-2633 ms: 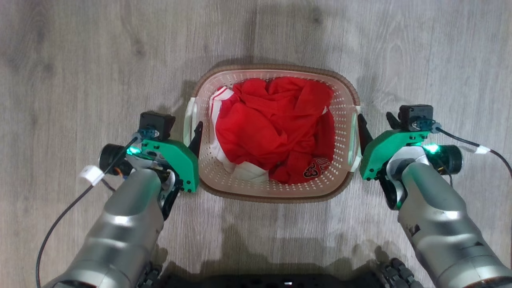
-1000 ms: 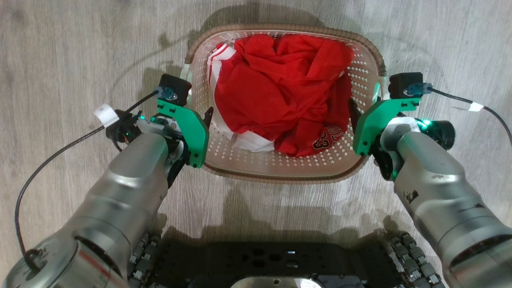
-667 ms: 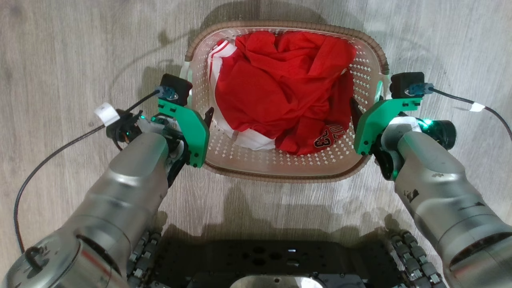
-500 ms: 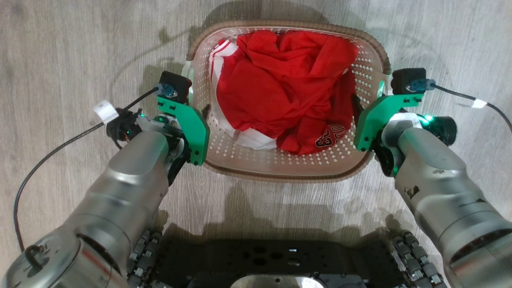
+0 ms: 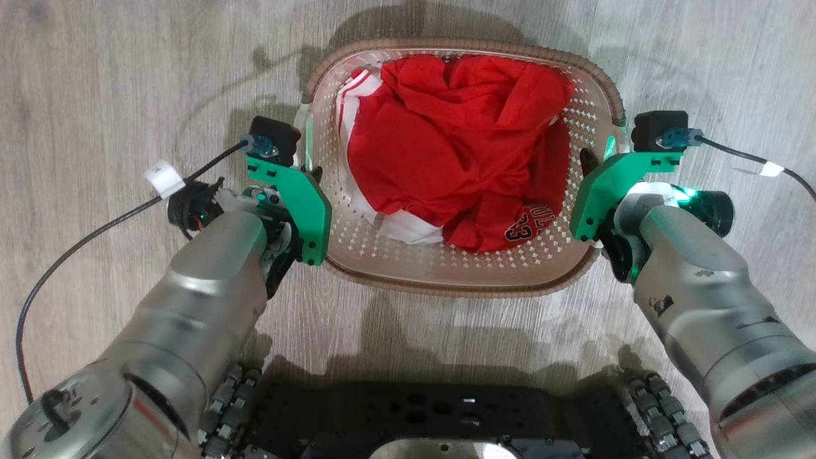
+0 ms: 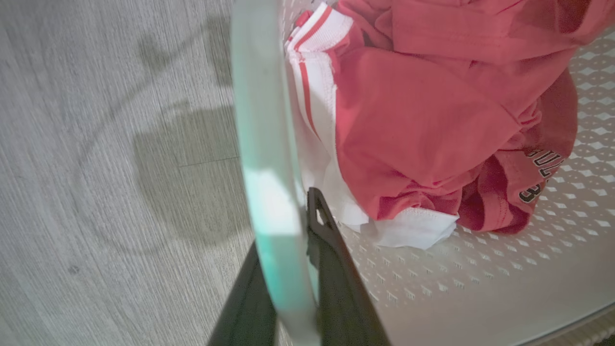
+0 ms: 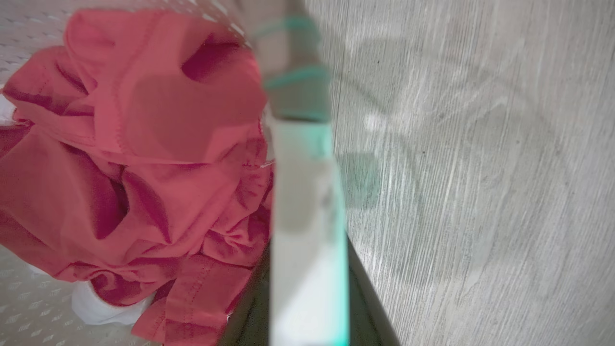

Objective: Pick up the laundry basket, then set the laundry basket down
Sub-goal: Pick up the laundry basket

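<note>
The laundry basket (image 5: 446,268) is white and perforated with a brown woven rim, and it stands on the wood floor in front of me in the head view. My left gripper (image 5: 314,177) is at its left side. In the left wrist view the dark fingers (image 6: 331,250) of my left gripper (image 6: 287,222) press on both sides of the white left handle (image 6: 266,158). My right gripper (image 5: 590,160) is at the basket's right side. In the right wrist view, my right gripper (image 7: 307,262) is closed around the white right handle (image 7: 305,192).
Crumpled red and white clothes (image 5: 459,146) fill the basket. My dark wheeled base (image 5: 446,421) lies along the near edge. Black cables (image 5: 95,233) trail from both wrists over the grey wood floor (image 5: 115,76) around the basket.
Both grippers have closed from open onto the basket's side handles. The left finger has drawn in from the basket's inside toward the handle. The basket has shifted slightly right in the view.
</note>
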